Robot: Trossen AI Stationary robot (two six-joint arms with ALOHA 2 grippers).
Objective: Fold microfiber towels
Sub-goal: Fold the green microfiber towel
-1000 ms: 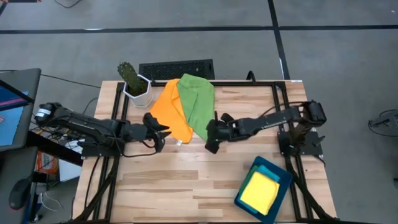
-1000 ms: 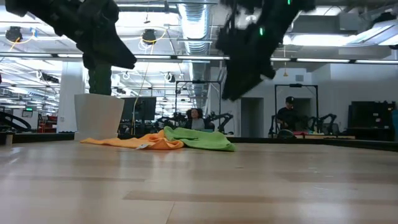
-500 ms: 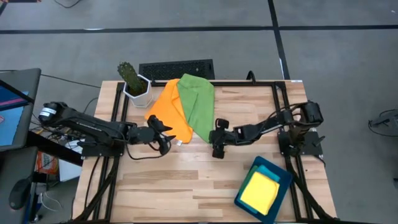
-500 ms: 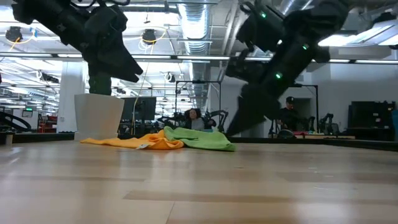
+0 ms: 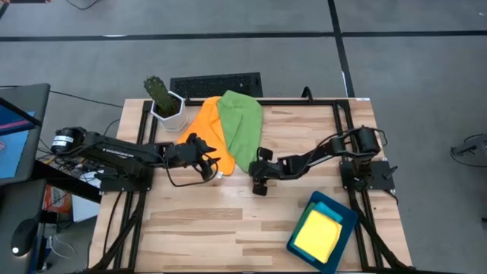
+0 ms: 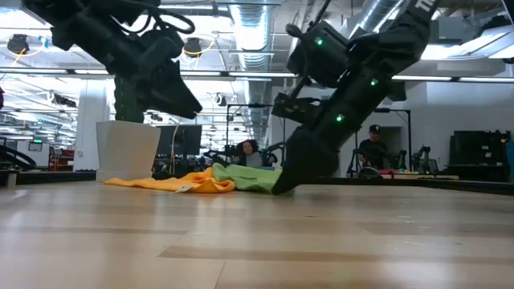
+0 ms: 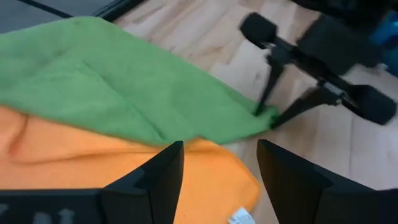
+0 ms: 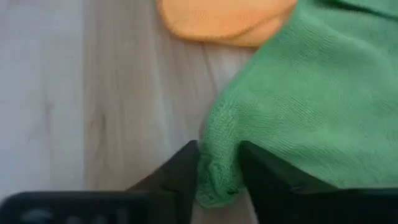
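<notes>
Right wrist view: gripper [image 8: 217, 169] narrows onto green towel's [image 8: 298, 93] near corner.
Having descended to the table, it pinches the corner; left gripper [image 7: 217, 168] gapes wide above the orange towel [image 7: 93, 168].

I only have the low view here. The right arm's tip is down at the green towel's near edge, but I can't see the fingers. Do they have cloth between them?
Observer: Yes. In the right wrist view a corner of the green towel sits between the right gripper fingers.
Operator: And the left gripper?
Observer: From above, the left gripper is over the orange towel, jaws open, nothing between them.
Operator: How do the two towels lie?
Observer: The green towel overlaps the orange one's right side.
Operator: Anything else on the table?
Observer: A yellow towel lies in a tray at the near right corner.
</notes>
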